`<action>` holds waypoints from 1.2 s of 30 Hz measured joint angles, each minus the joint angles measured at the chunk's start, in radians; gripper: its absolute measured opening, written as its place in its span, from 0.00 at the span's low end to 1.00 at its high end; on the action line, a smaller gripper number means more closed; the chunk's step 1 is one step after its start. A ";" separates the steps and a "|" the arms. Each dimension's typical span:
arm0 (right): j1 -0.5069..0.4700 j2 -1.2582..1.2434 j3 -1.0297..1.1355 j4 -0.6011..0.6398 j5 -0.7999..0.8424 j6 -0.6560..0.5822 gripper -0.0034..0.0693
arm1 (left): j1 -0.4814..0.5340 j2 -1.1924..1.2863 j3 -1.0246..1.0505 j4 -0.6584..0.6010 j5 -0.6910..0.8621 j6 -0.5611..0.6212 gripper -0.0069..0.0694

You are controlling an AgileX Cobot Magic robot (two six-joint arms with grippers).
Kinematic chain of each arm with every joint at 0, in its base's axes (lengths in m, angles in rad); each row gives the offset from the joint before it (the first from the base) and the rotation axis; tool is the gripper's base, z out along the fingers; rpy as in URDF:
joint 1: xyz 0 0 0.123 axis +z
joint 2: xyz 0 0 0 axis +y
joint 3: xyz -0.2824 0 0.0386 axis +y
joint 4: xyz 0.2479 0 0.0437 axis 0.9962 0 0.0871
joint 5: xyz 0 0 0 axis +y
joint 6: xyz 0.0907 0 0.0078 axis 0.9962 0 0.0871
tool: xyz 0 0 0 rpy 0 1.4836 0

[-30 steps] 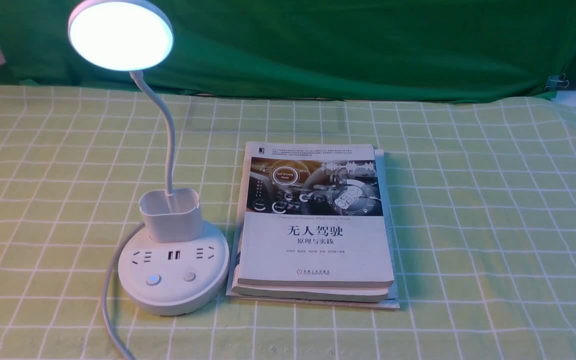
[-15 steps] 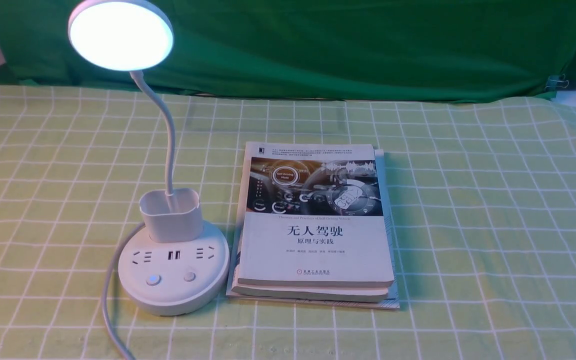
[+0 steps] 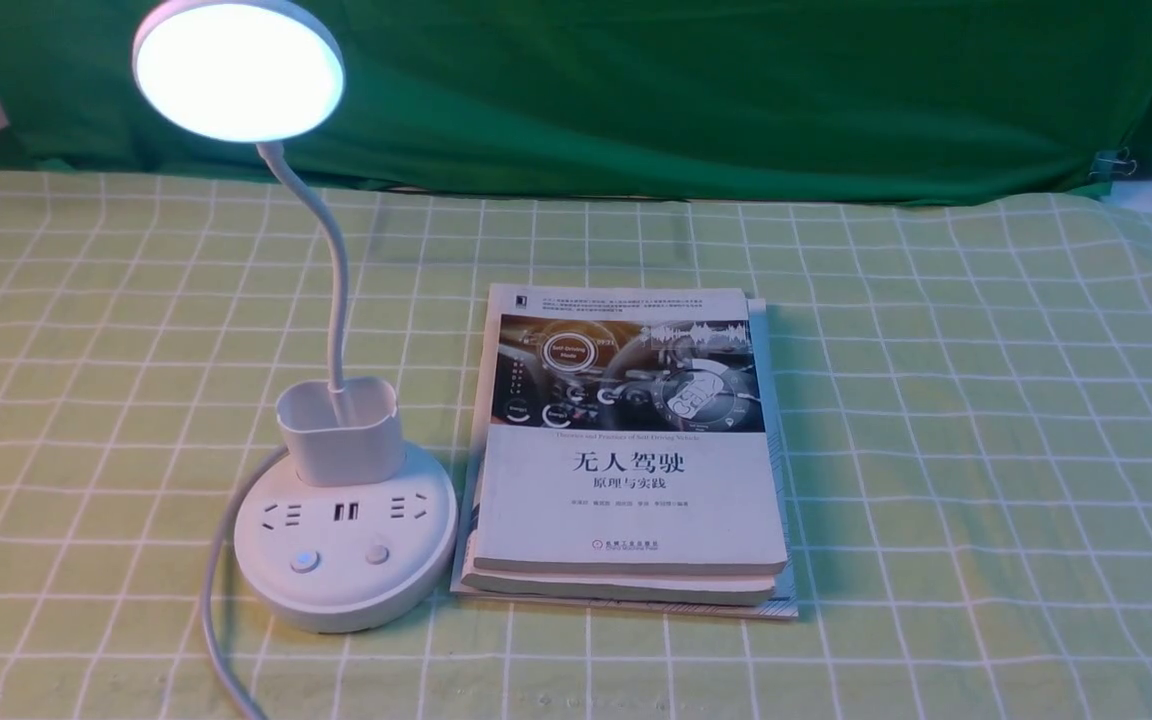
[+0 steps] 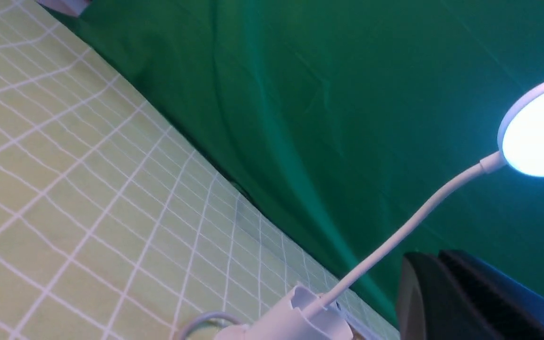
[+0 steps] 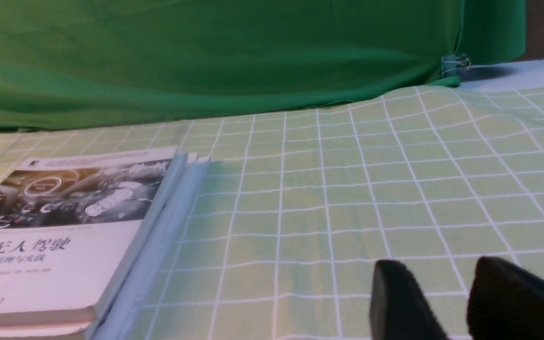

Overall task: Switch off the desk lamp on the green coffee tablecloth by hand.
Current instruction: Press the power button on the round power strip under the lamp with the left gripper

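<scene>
The desk lamp (image 3: 341,440) is lit: the round disc head glows white on a thin bendy neck that rises from a small smooth cup on a round plastic base, and the left of its two buttons glows bluish. It sits on the green coffee tablecloth (image 3: 936,450), near the tabletop's front edge and left of the middle, with a stack of books (image 3: 626,480) just beside the base. Only dark bits of the left pincer (image 4: 430,255) show, but it is closed. The right pincer (image 5: 437,264) has its fingers apart and grips nothing. A plain green backdrop (image 3: 686,90) hangs along the far edge.
</scene>
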 joint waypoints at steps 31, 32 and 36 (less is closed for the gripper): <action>0.000 0.000 0.000 0.000 0.000 -0.001 0.37 | -0.418 1.566 -1.008 0.544 0.818 0.108 0.09; 0.000 0.000 0.000 0.000 0.000 -0.003 0.37 | -0.418 1.587 -1.024 0.547 0.812 0.108 0.09; 0.000 0.000 0.000 0.000 0.000 -0.002 0.37 | -0.418 1.642 -1.067 0.558 0.804 0.107 0.09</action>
